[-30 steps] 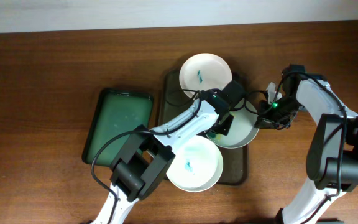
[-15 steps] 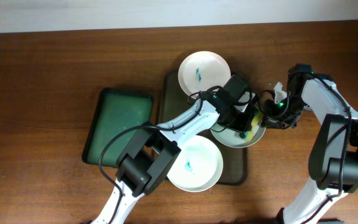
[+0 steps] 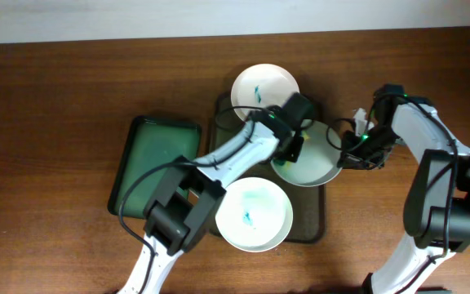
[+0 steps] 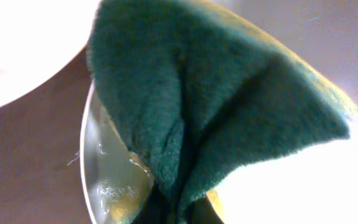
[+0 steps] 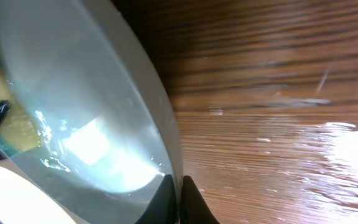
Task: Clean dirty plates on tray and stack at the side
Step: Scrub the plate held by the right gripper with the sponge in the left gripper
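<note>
The work is at its first plate, as far as I can judge. The left gripper (image 3: pixel 290 144) is closed on a green sponge (image 4: pixel 210 112), which is folded and pinched between its fingers, and it presses the sponge on the middle plate (image 3: pixel 317 163). The right gripper (image 5: pixel 176 186) is closed narrow on the rim of this same plate at its right side and holds it steady; in the right wrist view the plate looks tilted up from the worktop (image 3: pixel 55 98), with wet spots on its surface. The left part of this plate is hidden under the left arm and the sponge, so I cannot tell if its smear is fully gone.

The other two plates are not yet cleaned. The far plate (image 3: pixel 265 88) lies at the back end of the tray (image 3: pixel 310 214), partly over its rim, and a small teal mark shows near its centre. The near plate (image 3: pixel 255 216) lies at the front end of the tray and also has a teal smear in the middle.

No plate is stacked at the side yet. The green tray (image 3: pixel 155 163) stands just beside the brown tray on the left with nothing on it. So what is left, in my judgement: to finish this plate, put it aside, then wipe the two others and stack them on it
</note>
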Controlling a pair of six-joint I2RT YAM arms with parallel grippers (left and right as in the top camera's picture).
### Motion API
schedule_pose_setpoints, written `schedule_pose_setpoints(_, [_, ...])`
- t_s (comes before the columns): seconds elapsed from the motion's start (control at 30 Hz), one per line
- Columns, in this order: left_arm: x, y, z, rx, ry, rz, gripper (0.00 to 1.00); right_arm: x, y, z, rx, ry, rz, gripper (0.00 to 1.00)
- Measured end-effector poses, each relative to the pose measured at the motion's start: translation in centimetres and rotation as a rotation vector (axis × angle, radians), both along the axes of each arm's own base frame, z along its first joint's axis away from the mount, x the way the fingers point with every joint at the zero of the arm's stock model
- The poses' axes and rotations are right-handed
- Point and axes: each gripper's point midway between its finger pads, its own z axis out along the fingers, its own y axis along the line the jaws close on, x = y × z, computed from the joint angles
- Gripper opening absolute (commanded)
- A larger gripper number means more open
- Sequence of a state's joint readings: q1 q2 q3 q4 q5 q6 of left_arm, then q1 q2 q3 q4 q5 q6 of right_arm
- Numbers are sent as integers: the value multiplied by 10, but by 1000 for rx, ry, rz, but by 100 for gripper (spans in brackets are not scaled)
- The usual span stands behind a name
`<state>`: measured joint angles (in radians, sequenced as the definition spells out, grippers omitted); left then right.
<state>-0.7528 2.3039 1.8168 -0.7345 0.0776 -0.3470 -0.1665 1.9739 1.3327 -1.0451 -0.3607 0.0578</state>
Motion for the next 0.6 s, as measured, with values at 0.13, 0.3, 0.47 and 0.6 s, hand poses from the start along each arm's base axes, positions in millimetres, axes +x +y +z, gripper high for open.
schedule_pose_setpoints(0.13, [-21,-63,15,-340,115,-150,0,0,-8,-1,-23,3,-14,4])
schedule_pose_setpoints(0.3, [-26,-95,25,-423,52,-218,0,0,-8,-1,-23,0,-12,4])
schedule_pose_setpoints(0.47, [11,-68,14,-181,-184,-112,0,6,-1,-1,-8,-18,-12,4])
schedule_pose_setpoints(0.6, [58,-11,8,-16,-282,-11,0,5,0,-1,-7,-16,-13,4])
